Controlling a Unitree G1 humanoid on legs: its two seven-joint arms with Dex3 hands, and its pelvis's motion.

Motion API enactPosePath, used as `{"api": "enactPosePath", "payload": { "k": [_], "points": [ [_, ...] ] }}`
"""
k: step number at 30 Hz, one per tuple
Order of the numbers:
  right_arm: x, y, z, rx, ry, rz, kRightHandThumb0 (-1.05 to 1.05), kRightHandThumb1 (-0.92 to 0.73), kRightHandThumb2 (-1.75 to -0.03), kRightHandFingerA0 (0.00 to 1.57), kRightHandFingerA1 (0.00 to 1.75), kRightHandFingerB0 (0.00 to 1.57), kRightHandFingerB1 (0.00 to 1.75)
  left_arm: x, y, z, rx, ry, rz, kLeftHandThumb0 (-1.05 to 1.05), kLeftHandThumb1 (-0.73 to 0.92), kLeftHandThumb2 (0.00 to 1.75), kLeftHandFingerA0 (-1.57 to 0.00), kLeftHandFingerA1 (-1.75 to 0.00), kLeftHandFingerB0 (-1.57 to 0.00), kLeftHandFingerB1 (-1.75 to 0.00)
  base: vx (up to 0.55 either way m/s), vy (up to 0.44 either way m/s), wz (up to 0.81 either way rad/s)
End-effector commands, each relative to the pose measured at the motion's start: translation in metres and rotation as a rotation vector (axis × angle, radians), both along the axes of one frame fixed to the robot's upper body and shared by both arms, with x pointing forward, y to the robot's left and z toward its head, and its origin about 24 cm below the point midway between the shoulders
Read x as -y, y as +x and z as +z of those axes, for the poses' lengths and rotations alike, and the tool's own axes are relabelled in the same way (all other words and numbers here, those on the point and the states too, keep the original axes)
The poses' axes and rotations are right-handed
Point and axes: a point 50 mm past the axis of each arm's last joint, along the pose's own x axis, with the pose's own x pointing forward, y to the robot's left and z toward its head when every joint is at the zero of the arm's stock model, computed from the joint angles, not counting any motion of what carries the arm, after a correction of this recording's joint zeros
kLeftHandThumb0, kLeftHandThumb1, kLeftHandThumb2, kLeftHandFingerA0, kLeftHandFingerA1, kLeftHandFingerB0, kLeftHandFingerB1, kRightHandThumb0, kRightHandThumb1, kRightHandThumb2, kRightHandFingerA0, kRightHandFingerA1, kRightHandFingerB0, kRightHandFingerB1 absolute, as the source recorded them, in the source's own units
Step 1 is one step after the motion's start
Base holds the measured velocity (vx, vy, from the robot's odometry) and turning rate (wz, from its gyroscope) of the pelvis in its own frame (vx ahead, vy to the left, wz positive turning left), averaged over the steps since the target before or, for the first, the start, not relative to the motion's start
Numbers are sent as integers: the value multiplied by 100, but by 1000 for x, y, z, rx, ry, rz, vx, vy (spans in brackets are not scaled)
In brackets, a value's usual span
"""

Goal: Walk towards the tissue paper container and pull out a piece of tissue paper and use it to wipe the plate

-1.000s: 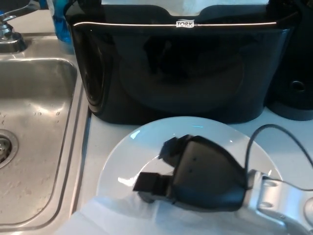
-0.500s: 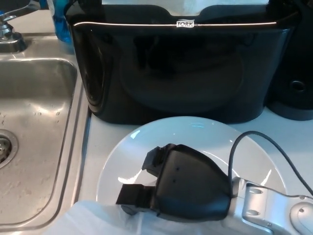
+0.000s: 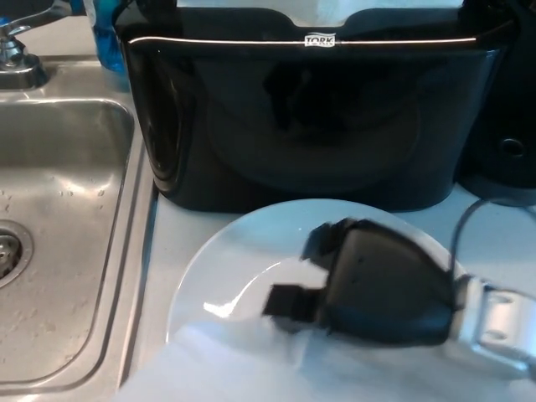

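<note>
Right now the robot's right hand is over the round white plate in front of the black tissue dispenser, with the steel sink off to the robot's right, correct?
One detail is wrong: the head view shows the stainless steel sink on the robot's left, not its right. The rest holds: the right hand is over the round white plate, in front of the black tissue dispenser.

A steel sink (image 3: 59, 251) with faucet (image 3: 21, 50) lies left; a blue bottle (image 3: 105, 38) stands behind.
</note>
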Motion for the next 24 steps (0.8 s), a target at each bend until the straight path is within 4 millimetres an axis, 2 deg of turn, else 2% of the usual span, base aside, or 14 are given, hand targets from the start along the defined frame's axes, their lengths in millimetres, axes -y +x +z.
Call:
{"api": "enactPosePath", "payload": {
  "k": [1,3,8,9,10,13,14,15,16,18,19,20,22,24],
  "points": [
    [21,5,4,-29,-25,-27,-21,-48,-114,109,175,81,140,-7,0,4,42,34,6,4,79,78,-74,-95,-64,-71,0,0,0],
    [23,6,4,-37,-28,-25,-21,-48,-114,109,175,81,140,-6,-2,4,42,30,16,4,79,78,-74,-95,-64,-71,0,0,0],
    [31,13,34,52,15,-52,-20,-47,-111,111,175,85,98,-4,-2,3,44,33,14,4,77,84,-77,-95,-66,-73,0,0,0],
    [36,15,51,103,36,-58,-25,-50,-115,136,144,81,83,-4,-2,4,44,34,8,4,76,87,-77,-94,-65,-72,0,0,0],
    [38,16,60,136,44,-63,-21,-50,-113,111,170,84,76,-4,-3,4,42,37,11,4,77,86,-78,-95,-65,-73,0,0,0],
    [48,14,88,203,45,-120,-29,-53,-93,111,169,93,78,-5,-5,4,37,36,19,1,79,78,-76,-95,-66,-73,0,0,0],
    [49,14,91,212,49,-124,-2,-55,-115,134,174,83,103,-5,-5,4,34,37,20,0,80,73,-74,-92,-65,-72,0,0,0],
    [49,14,91,211,49,-124,-2,-55,-115,134,174,83,103,-5,-5,4,34,37,20,0,80,73,-74,-92,-65,-72,0,0,0],
    [59,13,109,292,67,-153,-31,-49,-82,108,170,97,90,-4,-5,3,35,35,24,-3,78,76,-76,-94,-66,-74,0,0,0],
    [67,11,123,336,107,-176,-26,-43,-90,108,170,98,92,-4,-6,3,38,32,27,-3,78,76,-77,-95,-66,-74,0,0,0],
    [76,10,132,342,147,-201,-24,-46,-94,116,161,96,75,-3,-6,3,35,36,22,-6,78,74,-79,-96,-69,-75,0,0,0],
    [82,10,137,347,167,-219,-24,-38,-110,115,165,97,88,-3,-6,3,34,36,24,-4,76,75,-78,-98,-70,-76,0,0,0],
    [89,9,146,363,147,-267,-23,-38,-112,113,168,96,96,-2,-8,3,37,33,35,-3,76,78,-79,-99,-69,-77,0,0,0],
    [101,7,154,401,142,-302,-25,-41,-106,115,164,101,85,-2,-9,2,38,24,49,0,77,82,-82,-101,-72,-78,0,0,0]
  ]
}}
